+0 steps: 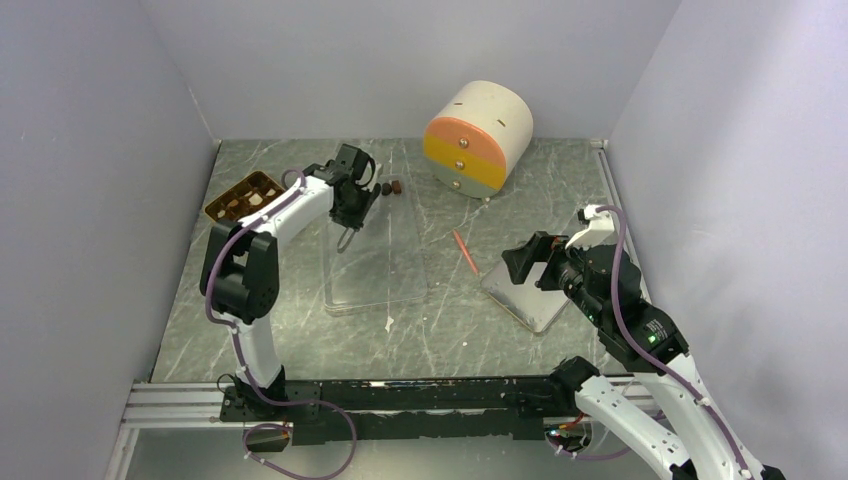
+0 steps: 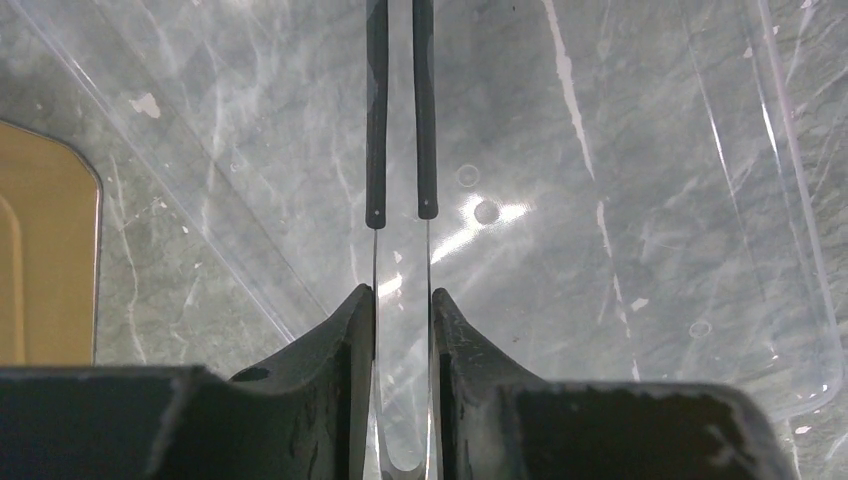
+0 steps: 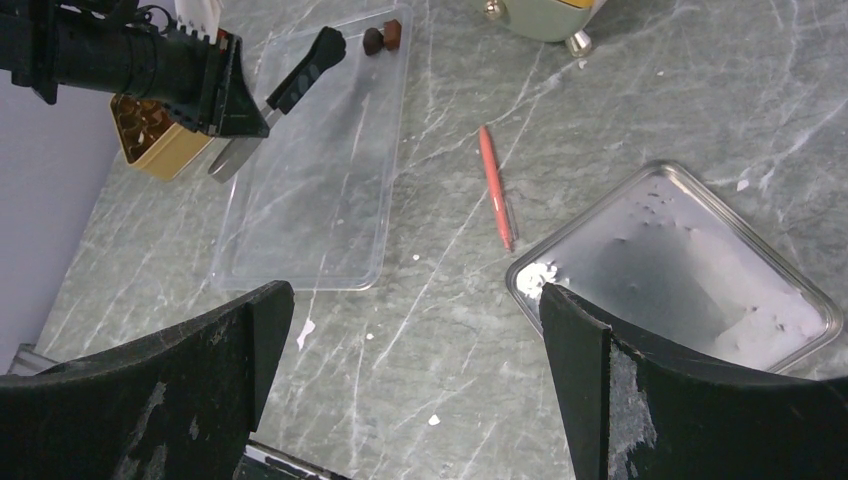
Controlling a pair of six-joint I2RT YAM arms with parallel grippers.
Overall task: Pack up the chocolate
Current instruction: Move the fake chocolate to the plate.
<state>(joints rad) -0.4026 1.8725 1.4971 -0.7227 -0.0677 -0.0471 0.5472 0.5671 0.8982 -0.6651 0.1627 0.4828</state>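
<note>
Two brown chocolate pieces (image 1: 391, 188) lie at the far end of a clear plastic tray (image 1: 375, 262); they also show in the right wrist view (image 3: 382, 38). More pieces sit in the golden-brown compartmented tray (image 1: 240, 197). My left gripper (image 1: 352, 198) is shut on metal tweezers (image 2: 400, 120) with black tips. The tips stand slightly apart, hold nothing, and point toward the two pieces (image 3: 320, 50). No chocolate shows in the left wrist view. My right gripper (image 3: 415, 300) is open and empty, above the table beside a metal tray (image 3: 690, 270).
A thin orange-red stick (image 1: 465, 252) lies between the clear tray and the metal tray (image 1: 530, 295). A round cream, orange and yellow container (image 1: 478, 138) stands at the back. White flecks dot the marble table. Walls enclose the left, back and right.
</note>
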